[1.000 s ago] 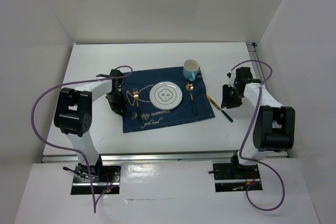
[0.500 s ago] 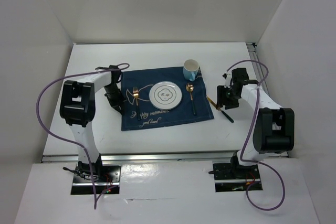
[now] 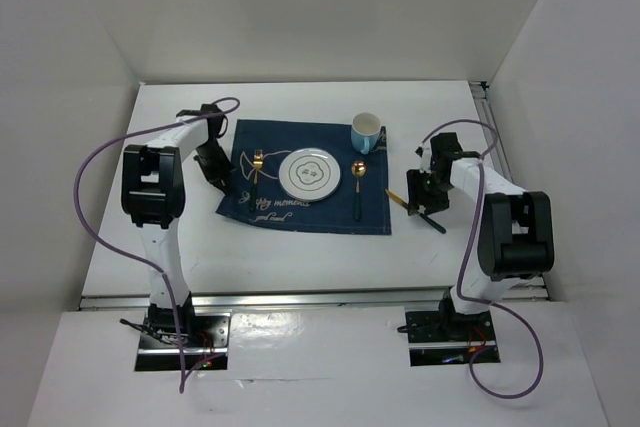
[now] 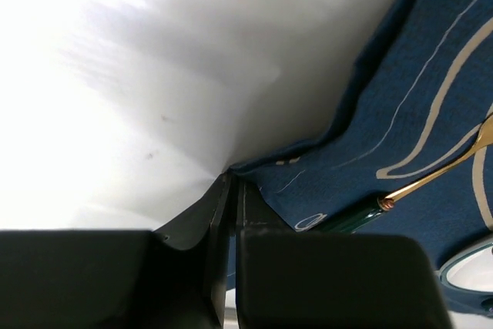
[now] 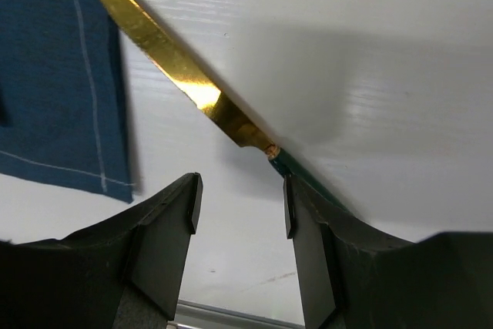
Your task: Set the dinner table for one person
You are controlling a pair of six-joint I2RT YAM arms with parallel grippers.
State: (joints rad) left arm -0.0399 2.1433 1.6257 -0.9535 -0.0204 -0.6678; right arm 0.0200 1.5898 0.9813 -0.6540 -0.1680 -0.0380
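The white dinner table (image 3: 300, 252) holds a dark blue placemat (image 3: 300, 192) with a white plate (image 3: 310, 174), a gold fork (image 3: 256, 173), a gold spoon (image 3: 358, 185) and a light blue cup (image 3: 365, 132). My left gripper (image 3: 213, 162) is shut on the placemat's left edge; the left wrist view shows the jaws (image 4: 229, 190) pinching the cloth (image 4: 416, 98), with the fork's green handle (image 4: 347, 219) nearby. A gold knife with a green handle (image 3: 415, 209) lies on the bare table right of the mat. My right gripper (image 3: 428, 190) is open just above it; the knife (image 5: 185, 82) runs past its right finger (image 5: 308, 221).
A silver rail (image 3: 320, 297) runs along the table's near edge and another along the right side (image 3: 484, 107). White walls enclose the table on three sides. The placemat's right edge (image 5: 54, 75) lies close to the left of the knife blade.
The left gripper has dragged the placemat left and back, turning it, with plate, fork and spoon riding along. The right gripper has moved slightly left and forward over the knife.
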